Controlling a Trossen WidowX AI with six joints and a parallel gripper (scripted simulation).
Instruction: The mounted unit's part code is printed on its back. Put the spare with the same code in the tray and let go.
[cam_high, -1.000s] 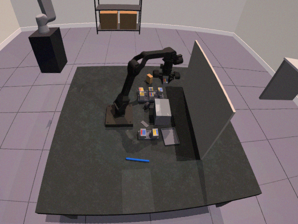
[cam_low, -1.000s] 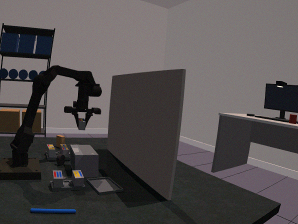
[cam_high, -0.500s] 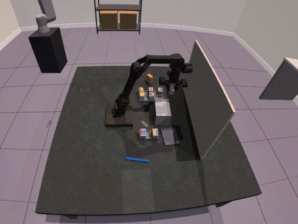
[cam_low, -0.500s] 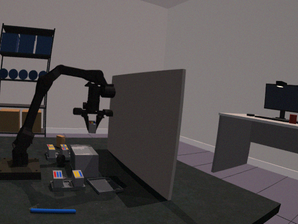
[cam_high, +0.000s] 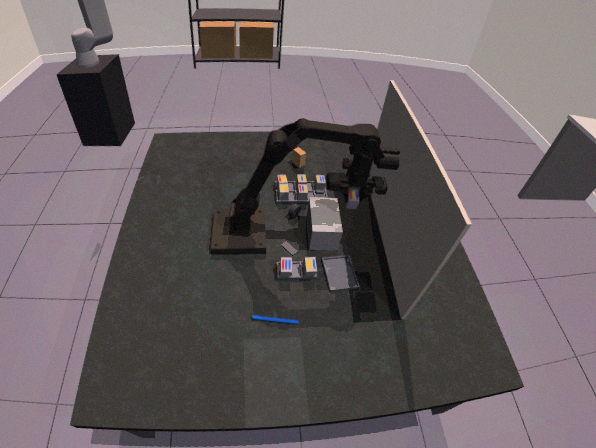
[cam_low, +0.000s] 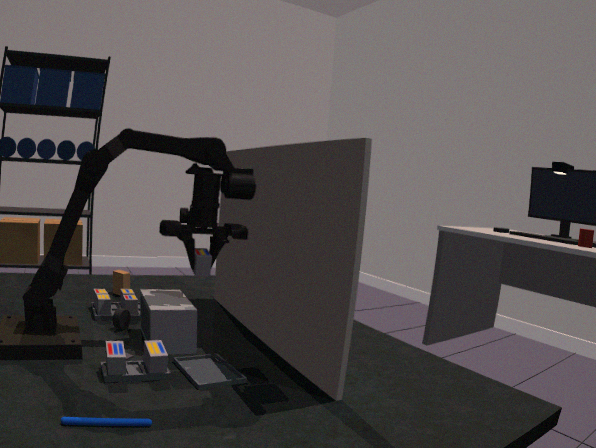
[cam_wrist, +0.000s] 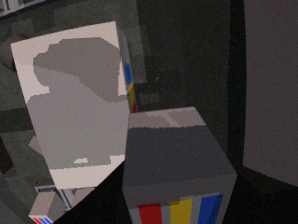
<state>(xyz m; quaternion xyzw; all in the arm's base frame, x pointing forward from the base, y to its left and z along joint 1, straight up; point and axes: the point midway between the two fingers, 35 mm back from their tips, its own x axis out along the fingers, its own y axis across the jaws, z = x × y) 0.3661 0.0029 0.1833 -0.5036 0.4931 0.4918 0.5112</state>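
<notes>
The jaws (cam_high: 353, 201) (cam_low: 202, 267) grasp the spare block striped red, yellow and blue (cam_high: 353, 198) (cam_low: 202, 262) (cam_wrist: 175, 165), holding it above the table (cam_high: 175, 350) (cam_low: 400, 380), between the large grey box (cam_high: 325, 227) (cam_low: 170, 320) (cam_wrist: 80, 120) and the upright panel (cam_high: 420, 200) (cam_low: 295, 240) (cam_wrist: 272, 90), well apart from the tray (cam_high: 341, 273) (cam_low: 210, 371)

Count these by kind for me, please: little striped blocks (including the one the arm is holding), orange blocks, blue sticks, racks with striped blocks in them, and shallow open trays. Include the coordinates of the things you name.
Striped blocks (cam_high: 353, 198) (cam_low: 202, 262) (cam_wrist: 175, 155): 8
Orange block (cam_high: 299, 157) (cam_low: 121, 282): 1
Blue stick (cam_high: 275, 319) (cam_low: 106, 421): 1
Racks (cam_high: 298, 270) (cam_low: 134, 370) (cam_wrist: 22, 10): 2
Shallow tray (cam_high: 340, 274) (cam_low: 212, 370): 1
Total: 13
</notes>
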